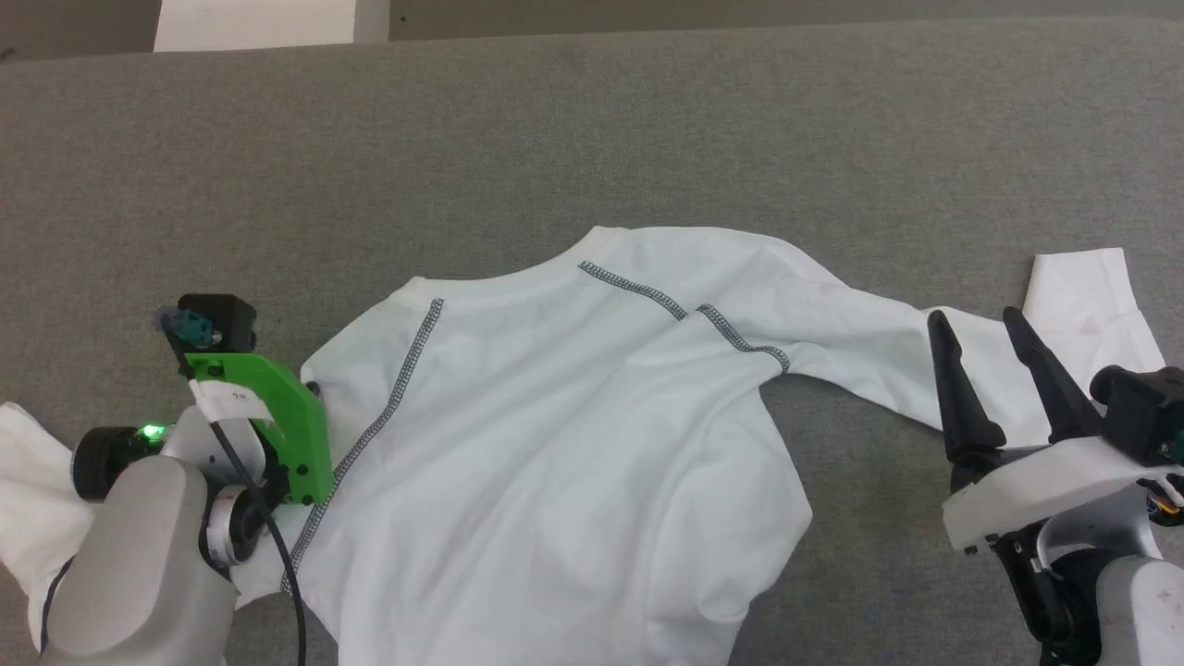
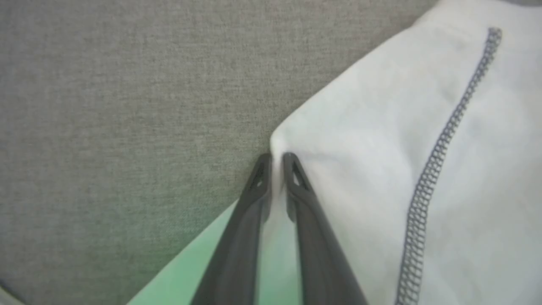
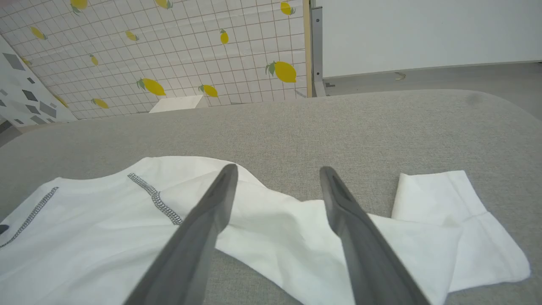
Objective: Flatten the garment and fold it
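Lying spread on the grey padded surface [image 1: 592, 139], the garment [image 1: 555, 444] runs off the near edge of the head view. Its neckline is on the far side, and grey zigzag seams slant down both shoulders. At the near left, a bunch of its white cloth [image 1: 28, 490] sits under the pale left forearm. Just beyond that, the left gripper [image 2: 277, 163] is clenched on the garment. In its wrist view the two dark fingers stand almost together, with a thin ridge of white fabric pinched between the tips at the outer edge of the left shoulder. A green bracket [image 1: 287, 416] on that wrist covers most of those fingers in the head view.

At the near right, the right gripper [image 1: 973, 324] is released, its fingers well apart and grasping nothing. It hangs over the right sleeve [image 1: 879, 351], which stretches out to the right. The cuff end [image 1: 1091, 287] is doubled back just right of the fingers. The tips do not touch the sleeve.

Past the far edge of the surface stands a white box [image 3: 178, 103], and behind it a tiled wall printed with lemons [image 3: 190, 42].
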You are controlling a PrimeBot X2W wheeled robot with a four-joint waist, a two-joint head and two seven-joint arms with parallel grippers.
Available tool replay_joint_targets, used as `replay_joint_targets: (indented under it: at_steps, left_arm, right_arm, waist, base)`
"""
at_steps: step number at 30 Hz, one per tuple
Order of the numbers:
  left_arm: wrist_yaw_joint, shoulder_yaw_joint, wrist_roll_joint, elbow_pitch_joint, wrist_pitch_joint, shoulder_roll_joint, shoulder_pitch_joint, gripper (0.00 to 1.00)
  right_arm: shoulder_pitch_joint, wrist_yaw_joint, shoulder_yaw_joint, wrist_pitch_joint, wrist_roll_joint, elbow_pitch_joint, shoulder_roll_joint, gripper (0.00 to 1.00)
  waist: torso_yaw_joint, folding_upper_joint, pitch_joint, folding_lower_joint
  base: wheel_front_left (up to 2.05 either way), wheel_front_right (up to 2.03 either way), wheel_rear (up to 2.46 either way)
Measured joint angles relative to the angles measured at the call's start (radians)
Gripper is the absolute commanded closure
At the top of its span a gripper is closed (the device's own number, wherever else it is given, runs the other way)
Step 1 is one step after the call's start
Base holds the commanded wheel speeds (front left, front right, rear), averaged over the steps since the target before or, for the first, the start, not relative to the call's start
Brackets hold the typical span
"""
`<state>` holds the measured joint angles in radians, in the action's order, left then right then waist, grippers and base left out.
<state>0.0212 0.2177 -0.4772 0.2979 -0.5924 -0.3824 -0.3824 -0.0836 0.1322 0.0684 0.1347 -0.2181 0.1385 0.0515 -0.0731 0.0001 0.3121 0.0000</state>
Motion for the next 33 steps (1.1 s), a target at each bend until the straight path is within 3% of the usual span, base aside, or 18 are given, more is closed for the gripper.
replay_joint_targets:
  at_steps: [5, 11, 20, 26, 30, 31, 32, 33]
  left_arm:
    - [0.007, -0.001, -0.005, -0.045, 0.001, -0.003, 0.009, 1.00]
    - [0.044, -0.015, 0.026, -0.060, 0.115, 0.002, 0.006, 1.00]
    - [0.041, -0.004, 0.048, -0.017, 0.198, 0.021, -0.056, 1.00]
    - [0.023, 0.013, 0.046, 0.001, 0.210, 0.041, -0.097, 1.00]
    - [0.018, 0.020, 0.046, 0.010, 0.222, 0.049, -0.113, 1.00]
    - [0.015, 0.021, 0.045, 0.012, 0.225, 0.050, -0.115, 1.00]
    - [0.014, 0.022, 0.044, 0.013, 0.226, 0.051, -0.117, 1.00]
    - [0.012, 0.023, 0.044, 0.014, 0.229, 0.052, -0.118, 1.00]
  right_arm:
    - [-0.097, 0.000, -0.033, 0.034, 0.072, -0.022, 0.021, 0.00]
    - [-0.280, 0.000, -0.131, 0.180, 0.090, -0.166, 0.143, 0.00]
    - [-0.547, 0.000, -0.423, 0.424, -0.061, -0.417, 0.276, 0.00]
    - [-0.657, 0.000, -0.635, 0.542, -0.160, -0.487, 0.344, 0.00]
    - [-0.731, 0.000, -0.719, 0.603, -0.212, -0.506, 0.379, 0.00]
    - [-0.742, 0.000, -0.728, 0.613, -0.219, -0.511, 0.382, 0.13]
    - [-0.754, 0.000, -0.738, 0.623, -0.230, -0.516, 0.385, 0.63]
    - [-0.764, 0.000, -0.744, 0.630, -0.240, -0.522, 0.386, 0.80]
  waist:
    - [0.011, -0.0001, 0.010, 0.0000]
    - [0.032, -0.0001, 0.025, 0.0000]
    - [0.079, 0.0000, 0.065, 0.0000]
    - [0.111, 0.0000, 0.096, 0.0001]
    - [0.127, -0.0001, 0.113, 0.0001]
    - [0.129, 0.0000, 0.115, 0.0000]
    - [0.132, -0.0001, 0.118, 0.0000]
    - [0.134, -0.0001, 0.120, 0.0000]
  base:
    - [0.00, 0.00, 0.00]
    - [0.00, 0.00, 0.00]
    - [0.00, 0.00, 0.00]
    - [0.00, 0.00, 0.00]
    - [0.00, 0.00, 0.00]
    - [0.00, 0.00, 0.00]
    - [0.00, 0.00, 0.00]
    - [0.00, 0.00, 0.00]
